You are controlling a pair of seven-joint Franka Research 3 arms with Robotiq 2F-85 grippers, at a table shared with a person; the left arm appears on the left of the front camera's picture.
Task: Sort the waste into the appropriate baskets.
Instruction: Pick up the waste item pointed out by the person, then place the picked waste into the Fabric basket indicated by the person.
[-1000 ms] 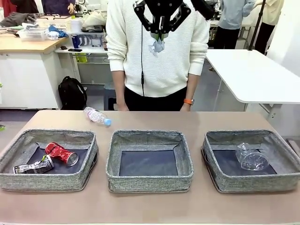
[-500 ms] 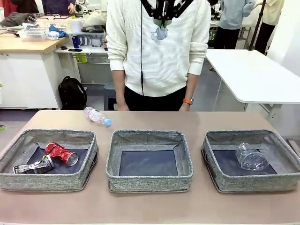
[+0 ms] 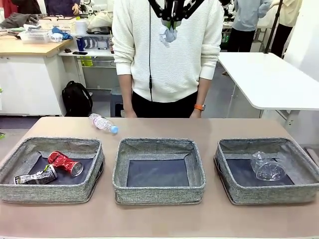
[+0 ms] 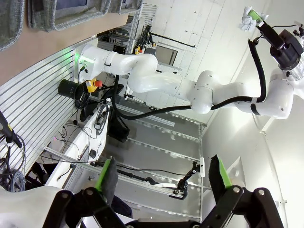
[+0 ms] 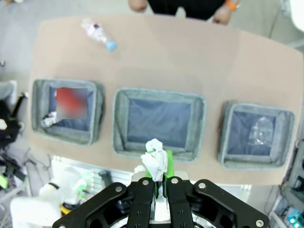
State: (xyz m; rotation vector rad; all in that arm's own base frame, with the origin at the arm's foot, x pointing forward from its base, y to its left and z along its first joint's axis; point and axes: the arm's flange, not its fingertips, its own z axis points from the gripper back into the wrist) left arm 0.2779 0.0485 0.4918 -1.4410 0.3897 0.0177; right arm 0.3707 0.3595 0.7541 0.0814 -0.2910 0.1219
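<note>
High over the table, in front of the person's chest, my right gripper [image 3: 171, 26] is shut on the crumpled white paper ball [image 3: 167, 35]. Its wrist view looks straight down past the paper ball [image 5: 154, 160] at three grey baskets. The left basket [image 3: 50, 191] holds a crushed red can [image 3: 65, 163] and a dark can [image 3: 36, 176]. Nothing lies in the middle basket [image 3: 158, 191]. A clear plastic cup [image 3: 267, 167] lies in the right basket [image 3: 269, 195]. A clear bottle with a blue cap [image 3: 103, 123] lies on the table behind the left basket. My left gripper [image 4: 162, 175] is open, pointing away from the table.
A person in a white sweater stands at the far edge, hands down, an orange wristband [image 3: 200, 107] near the table. The tabletop [image 3: 159, 219] is bare wood in front of the baskets. A white side table [image 3: 269, 79] stands at the back right.
My right gripper rose with the paper ball over the last second, so more of it is cut off at the top edge. The baskets, bottle and person stayed put.
</note>
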